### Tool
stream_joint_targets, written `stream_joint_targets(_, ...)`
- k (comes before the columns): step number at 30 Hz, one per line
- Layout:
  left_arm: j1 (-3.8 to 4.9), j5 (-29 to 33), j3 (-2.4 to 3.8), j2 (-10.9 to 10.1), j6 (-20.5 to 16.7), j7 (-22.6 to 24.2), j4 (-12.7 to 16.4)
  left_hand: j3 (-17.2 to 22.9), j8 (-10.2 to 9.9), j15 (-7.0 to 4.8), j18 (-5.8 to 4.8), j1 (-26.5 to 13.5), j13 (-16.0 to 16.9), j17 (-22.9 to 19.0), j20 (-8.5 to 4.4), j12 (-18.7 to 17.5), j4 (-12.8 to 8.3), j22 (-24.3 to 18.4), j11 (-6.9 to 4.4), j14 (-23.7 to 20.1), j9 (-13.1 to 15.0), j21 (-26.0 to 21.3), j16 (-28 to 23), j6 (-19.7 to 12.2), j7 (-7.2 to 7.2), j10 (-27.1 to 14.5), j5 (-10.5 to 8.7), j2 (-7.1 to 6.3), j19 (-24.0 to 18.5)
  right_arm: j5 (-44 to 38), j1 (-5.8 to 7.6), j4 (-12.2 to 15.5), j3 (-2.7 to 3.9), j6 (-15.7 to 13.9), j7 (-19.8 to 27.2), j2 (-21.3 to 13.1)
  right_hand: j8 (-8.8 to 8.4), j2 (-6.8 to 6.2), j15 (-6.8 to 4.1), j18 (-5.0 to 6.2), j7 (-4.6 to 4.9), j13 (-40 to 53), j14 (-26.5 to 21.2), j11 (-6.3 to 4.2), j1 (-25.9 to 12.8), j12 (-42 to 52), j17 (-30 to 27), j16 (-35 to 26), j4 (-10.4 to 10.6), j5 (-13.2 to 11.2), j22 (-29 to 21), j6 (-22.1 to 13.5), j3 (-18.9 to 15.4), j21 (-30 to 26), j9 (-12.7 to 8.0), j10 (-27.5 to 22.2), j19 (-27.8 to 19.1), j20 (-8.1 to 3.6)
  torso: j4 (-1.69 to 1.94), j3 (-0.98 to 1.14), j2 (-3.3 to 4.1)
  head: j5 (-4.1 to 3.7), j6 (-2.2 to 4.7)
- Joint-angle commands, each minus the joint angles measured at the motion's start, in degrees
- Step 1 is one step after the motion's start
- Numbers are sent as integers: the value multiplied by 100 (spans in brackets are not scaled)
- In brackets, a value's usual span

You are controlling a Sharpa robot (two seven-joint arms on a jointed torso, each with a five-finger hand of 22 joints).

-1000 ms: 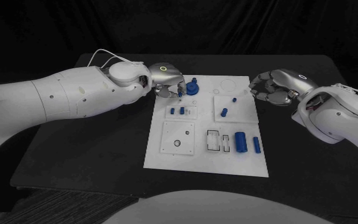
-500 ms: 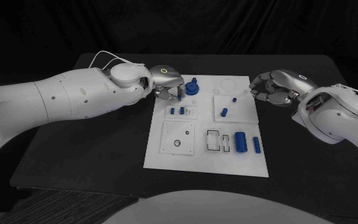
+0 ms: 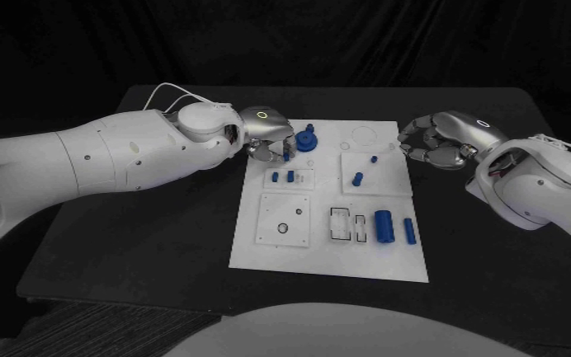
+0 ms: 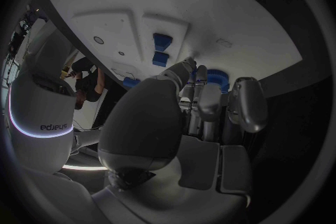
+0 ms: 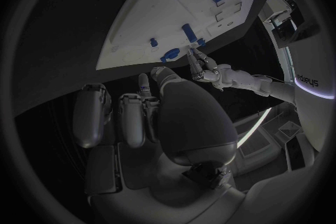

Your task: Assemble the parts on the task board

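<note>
A: Left hand?
B: At the far left corner of the board, fingers pointing down, tips right beside the blue gear. In the left wrist view the fingers reach down just in front of the gear. Whether they pinch anything, can't tell; the tips hide it.

A: Right hand?
B: Off the board's right edge, over the black table, near the far right corner. Fingers curled in toward the palm, nothing seen in them. The right wrist view has the fingers folded close together, the board well ahead of them.

A: Parts?
B: The gear stands at the far left of the board, with a peg sticking up from it. Just nearer, two small pegs stand side by side in the left block. On the right block a small stud and a taller peg. Near the front right, a fat cylinder lies flat with a thin pin just to its right, apart from it.

A: Anything else on the board?
B: A ring outline at the far right, a square plate with a small ring at front left, and rectangular slots just left of the cylinder.
</note>
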Motion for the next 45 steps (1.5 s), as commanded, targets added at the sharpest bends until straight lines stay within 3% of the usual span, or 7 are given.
stream_joint_targets(1, -24, -7, 1, 11, 37, 4, 9, 6, -36, -4, -47, 0, -7, 0, 3, -22, 45, 927, -4, -52, -8, -20, -25, -35, -13, -36, -26, -25, -27, -12, -17, -2, 4, 19, 16, 3, -8, -2, 32, 115, -10, 998, 416, 32, 49, -16, 627, -38, -6, 23, 1053, 34, 41, -38, -7, 243, 30, 12, -1, -1, -5, 3, -1)
stream_joint_targets(32, -89, -7, 1, 78, 2, -90, -30, 32, -43, 12, -33, -8, -17, -123, 5, -66, 70, 908, 12, -126, -24, -98, -94, -51, -1, 14, 23, -10, -71, -12, -35, -10, 4, 39, -2, 8, -9, 1, 32, 116, -9, 988, 414, 32, 51, -24, 617, -45, -10, 23, 1051, 33, 48, -46, -9, 238, 28, 12, -3, 0, 0, 10, -1)
stream_joint_targets(38, -102, -7, 0, 84, 161, -239, -50, 36, -77, 15, -6, -100, -77, -297, 16, -255, 145, 868, 18, -247, -182, -272, -197, -652, -115, -99, -39, -160, -168, -12, -36, -8, 4, 40, -6, 8, -9, 1, 32, 116, -9, 988, 414, 32, 51, -24, 617, -45, -10, 23, 1051, 33, 48, -46, -9, 238, 28, 12, -5, 0, -3, 3, -1)
stream_joint_targets(39, -105, -7, 0, 82, 169, -265, -54, 35, -71, 52, -1, -138, -89, -330, 20, -300, 178, 862, 77, -269, -240, -306, -214, -888, -223, -124, -74, -207, -182, -12, -36, -7, 4, 40, -6, 6, -9, 1, 32, 116, -9, 988, 414, 32, 51, -24, 617, -45, -10, 23, 1051, 33, 48, -46, -9, 238, 28, 12, -5, 0, -3, 4, -1)
stream_joint_targets(45, -116, -7, 0, 68, 144, -358, -72, 28, -73, 92, 12, -184, -90, -400, 30, -380, 224, 846, 133, -316, -346, -397, -248, -1336, -315, -169, -127, -294, -215, -12, -37, -6, 4, 37, -8, -2, -10, 3, 32, 116, -9, 979, 414, 33, 54, -32, 613, -48, -14, 23, 1051, 30, 54, -47, -10, 233, 28, 11, -2, 2, -1, 10, -1)
